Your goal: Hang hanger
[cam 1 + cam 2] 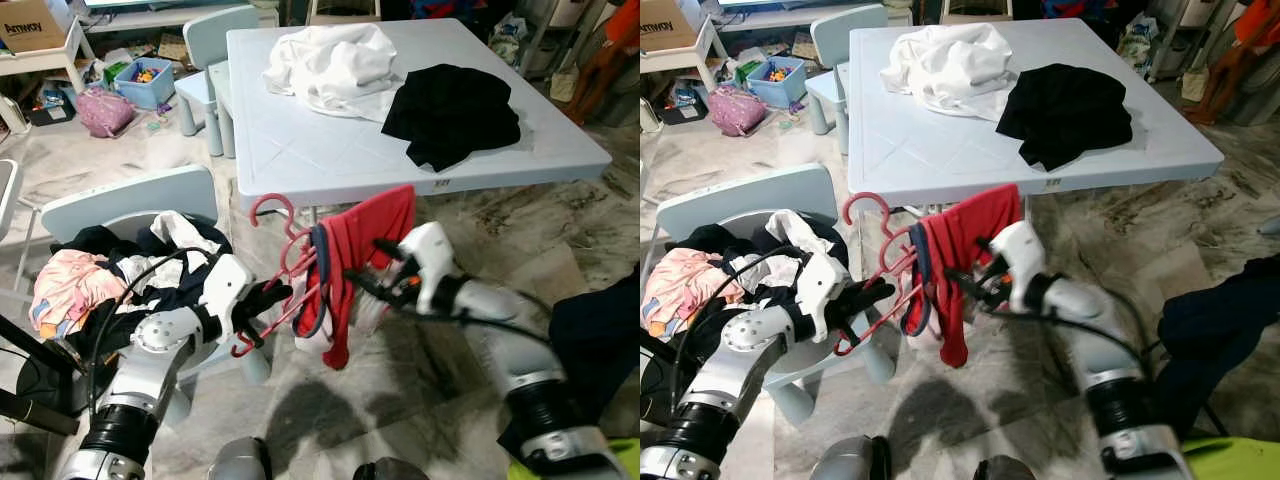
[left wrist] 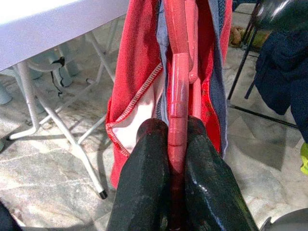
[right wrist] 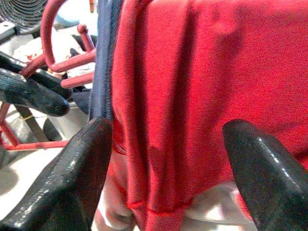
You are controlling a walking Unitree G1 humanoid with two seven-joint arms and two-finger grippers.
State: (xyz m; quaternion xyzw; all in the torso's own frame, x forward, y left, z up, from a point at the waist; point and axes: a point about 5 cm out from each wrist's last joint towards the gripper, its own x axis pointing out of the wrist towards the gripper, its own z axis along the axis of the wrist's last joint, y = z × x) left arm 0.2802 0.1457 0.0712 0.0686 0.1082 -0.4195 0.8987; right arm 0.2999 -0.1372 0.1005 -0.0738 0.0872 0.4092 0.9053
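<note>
In the upper left corner of the left eye view, we can read the word "Amway" in dark letters on the side of a brown cardboard box (image 1: 28, 24), which sits on a white shelf (image 1: 45, 60). In the right eye view the same box sits at the upper left edge of the frame, its print too cut off for us to read. Near the middle of the frame, a small white sticker (image 1: 441, 184) sits on the front edge of the pale blue table (image 1: 300, 150); it carries dark marks, but they are too small for us to make out. We can read no other text, numbers or signs.
</note>
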